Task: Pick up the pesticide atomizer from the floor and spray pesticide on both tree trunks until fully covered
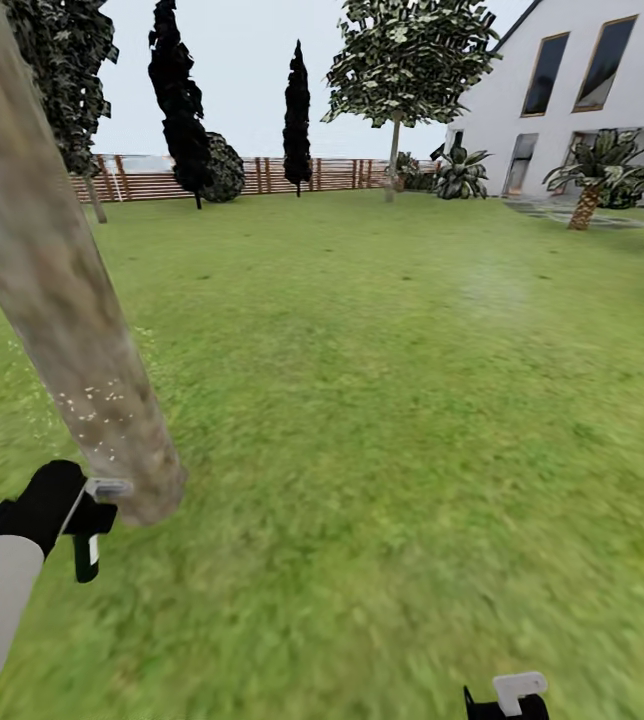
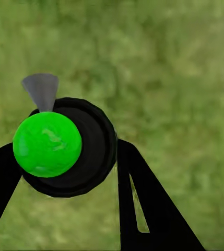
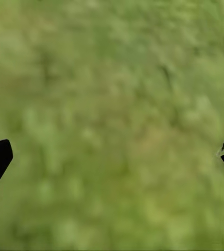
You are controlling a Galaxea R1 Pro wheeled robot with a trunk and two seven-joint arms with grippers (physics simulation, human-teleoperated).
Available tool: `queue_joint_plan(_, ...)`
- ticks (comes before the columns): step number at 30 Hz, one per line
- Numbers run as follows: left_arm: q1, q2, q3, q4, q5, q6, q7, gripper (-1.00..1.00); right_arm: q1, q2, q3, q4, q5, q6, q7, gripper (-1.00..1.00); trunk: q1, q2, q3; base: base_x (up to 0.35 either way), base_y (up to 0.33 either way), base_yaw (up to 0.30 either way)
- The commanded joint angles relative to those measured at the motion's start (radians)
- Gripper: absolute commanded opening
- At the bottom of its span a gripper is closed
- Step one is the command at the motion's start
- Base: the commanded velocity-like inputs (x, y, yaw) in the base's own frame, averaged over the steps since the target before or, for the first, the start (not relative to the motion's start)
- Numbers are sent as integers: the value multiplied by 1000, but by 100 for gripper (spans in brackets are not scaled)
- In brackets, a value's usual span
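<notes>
The left gripper (image 2: 70, 172) clamps the pesticide atomizer (image 2: 65, 146), its nozzle right beside the near tree trunk (image 1: 57, 290), whose bark shows pale specks. The right gripper (image 3: 112, 151) hangs spread wide over the grass (image 1: 382, 420), mostly cut off in the head view. Farther back stand another tree (image 1: 407, 60), the slat fence (image 1: 302, 175) and the white house (image 1: 582, 90).
</notes>
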Motion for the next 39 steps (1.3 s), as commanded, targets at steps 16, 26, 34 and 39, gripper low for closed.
queue_joint_plan(16, 80, -77, 11, -1, 73, -159, 82, -100, 0, 1, 0, 0, 1, 1, -1, 100, 0, 0, 0, 58, -112, 153)
queue_joint_plan(26, 80, -74, 84, 0, 67, -162, 98, -100, 0, 1, 0, 0, 1, 1, -1, 100, 0, 0, 0, 231, -200, 73)
queue_joint_plan(34, 94, -78, 83, -3, 71, -162, 131, -100, 0, 2, 1, 0, 1, 1, -1, 100, 0, 0, 0, 233, -197, 276)
queue_joint_plan(39, 94, -78, 85, -4, 70, -161, 131, -100, 0, 1, 0, 0, 1, 1, -1, 100, 0, 0, 0, 228, -200, 154)
